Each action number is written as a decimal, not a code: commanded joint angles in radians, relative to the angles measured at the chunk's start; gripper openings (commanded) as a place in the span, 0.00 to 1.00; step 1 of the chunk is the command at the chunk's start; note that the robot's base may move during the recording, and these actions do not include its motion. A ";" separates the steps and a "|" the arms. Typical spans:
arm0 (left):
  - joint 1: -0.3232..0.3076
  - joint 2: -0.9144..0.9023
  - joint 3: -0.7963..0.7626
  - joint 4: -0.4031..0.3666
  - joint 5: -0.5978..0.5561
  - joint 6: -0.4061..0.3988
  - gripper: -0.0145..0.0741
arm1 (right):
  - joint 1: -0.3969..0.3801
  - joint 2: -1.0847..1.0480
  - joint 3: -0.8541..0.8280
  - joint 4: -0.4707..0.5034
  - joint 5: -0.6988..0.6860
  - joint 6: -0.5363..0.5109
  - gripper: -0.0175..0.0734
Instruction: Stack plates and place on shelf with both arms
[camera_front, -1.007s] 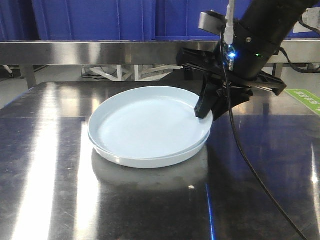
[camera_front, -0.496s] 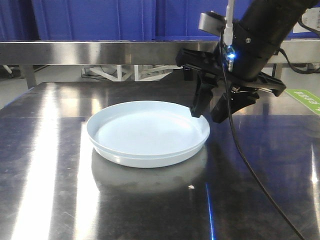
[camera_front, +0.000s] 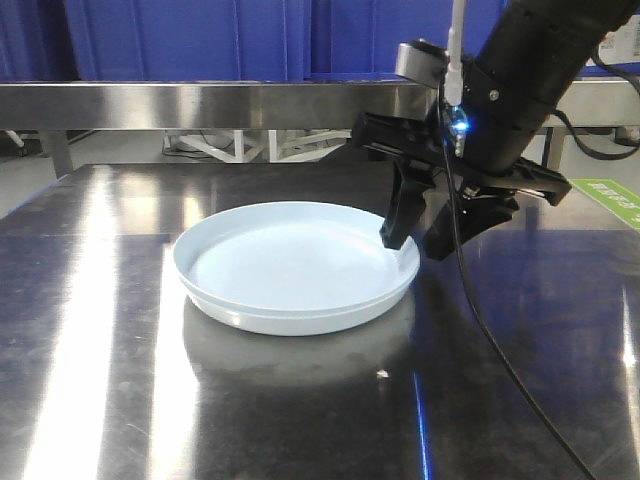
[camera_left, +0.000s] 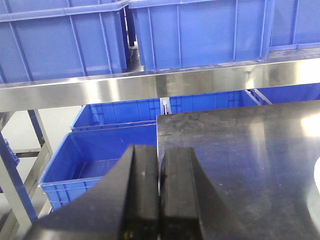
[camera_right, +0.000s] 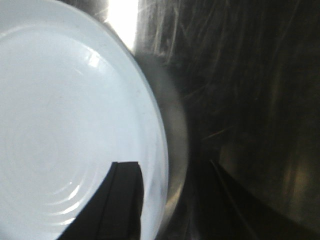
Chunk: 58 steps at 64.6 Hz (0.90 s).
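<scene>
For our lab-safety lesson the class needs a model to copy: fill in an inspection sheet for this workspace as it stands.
Surface: steel table, glossy, with strong glare streaks.
Job's things: two plates stacked mid-table; shelf rail behind, no plate on it.
Clutter: one tiny pale speck in front of the plates; otherwise nothing seen.
Grippers: right gripper open, astride the plates' right rim, one finger over the plate, one outside it. Left gripper shut, empty, off to the plates' side.
Cables: black cable hangs from the right arm and trails over the table's front right.
Surroundings: blue crates above and below the shelf rail.
</scene>
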 joint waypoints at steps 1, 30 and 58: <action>0.003 0.006 -0.031 0.000 -0.088 -0.005 0.25 | 0.001 -0.039 -0.026 0.023 -0.013 0.002 0.58; 0.003 0.006 -0.031 0.000 -0.088 -0.005 0.25 | 0.004 -0.020 -0.026 0.053 0.003 0.061 0.58; 0.003 0.006 -0.031 0.000 -0.088 -0.005 0.25 | 0.030 -0.006 -0.026 0.075 0.001 0.061 0.48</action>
